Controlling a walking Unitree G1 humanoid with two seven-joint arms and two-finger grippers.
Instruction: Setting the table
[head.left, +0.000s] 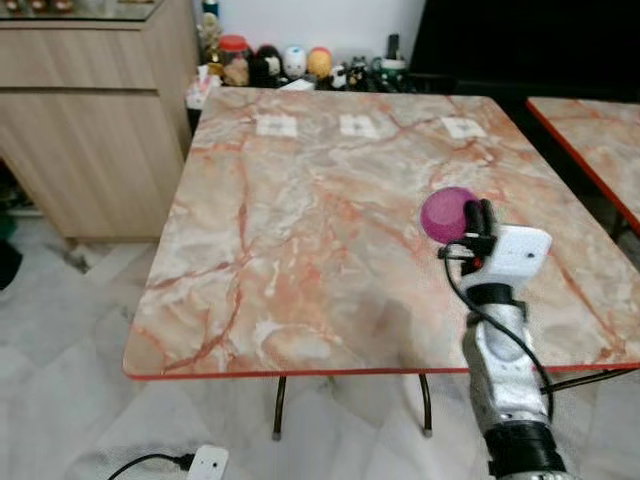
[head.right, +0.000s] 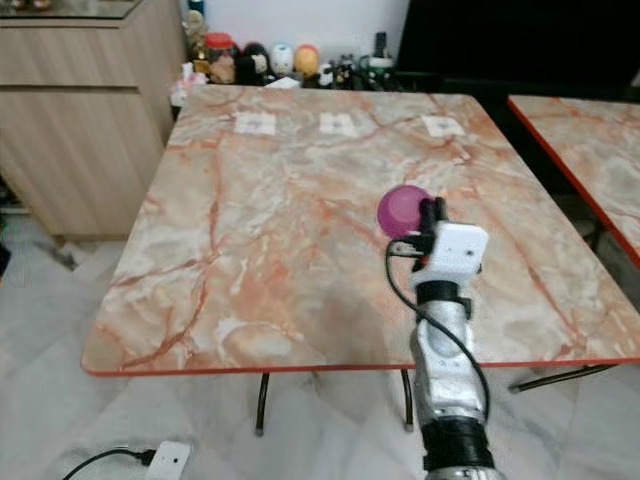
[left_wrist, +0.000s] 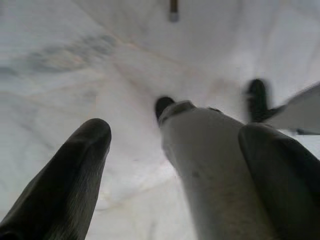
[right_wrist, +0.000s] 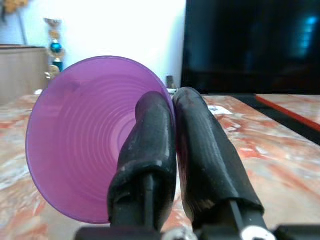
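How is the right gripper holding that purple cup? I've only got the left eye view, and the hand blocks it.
Observer: The right wrist view shows the right gripper shut on the purple cup, pinching its wall with one finger inside and one outside.
Operator: And where is the left arm?
Observer: The left wrist view shows the left gripper hanging with its fingers apart, pointing down at the pale floor.

Translucent purple cup (right_wrist: 82, 140) — ribbed inside, tipped sideways, rim pinched, above marble table (head.left: 300, 230)
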